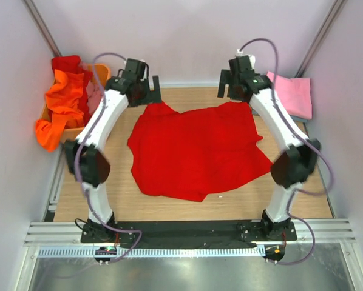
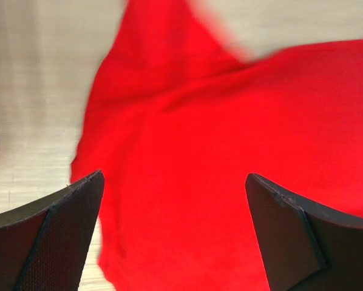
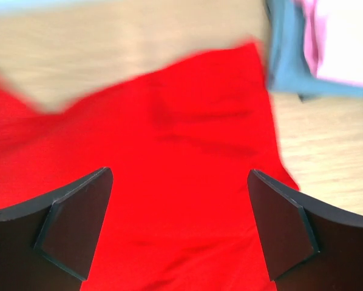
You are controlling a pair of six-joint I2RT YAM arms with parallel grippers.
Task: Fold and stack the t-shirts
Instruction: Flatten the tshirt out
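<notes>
A large bright red t-shirt [image 1: 196, 150] lies spread and rumpled on the wooden table. It fills the left wrist view [image 2: 230, 151] and the right wrist view [image 3: 169, 151]. My left gripper [image 1: 146, 91] hangs open and empty above the shirt's far left corner. My right gripper [image 1: 230, 85] hangs open and empty above its far right corner. A folded pink t-shirt [image 1: 292, 94] lies at the far right on a grey-blue one [image 3: 288, 54]. An orange t-shirt [image 1: 60, 109] hangs over the basket at the far left.
The orange plastic basket [image 1: 102, 71] stands at the far left with red, orange and pink cloth in it. White walls close in both sides. A metal rail [image 1: 187, 233] runs along the near edge.
</notes>
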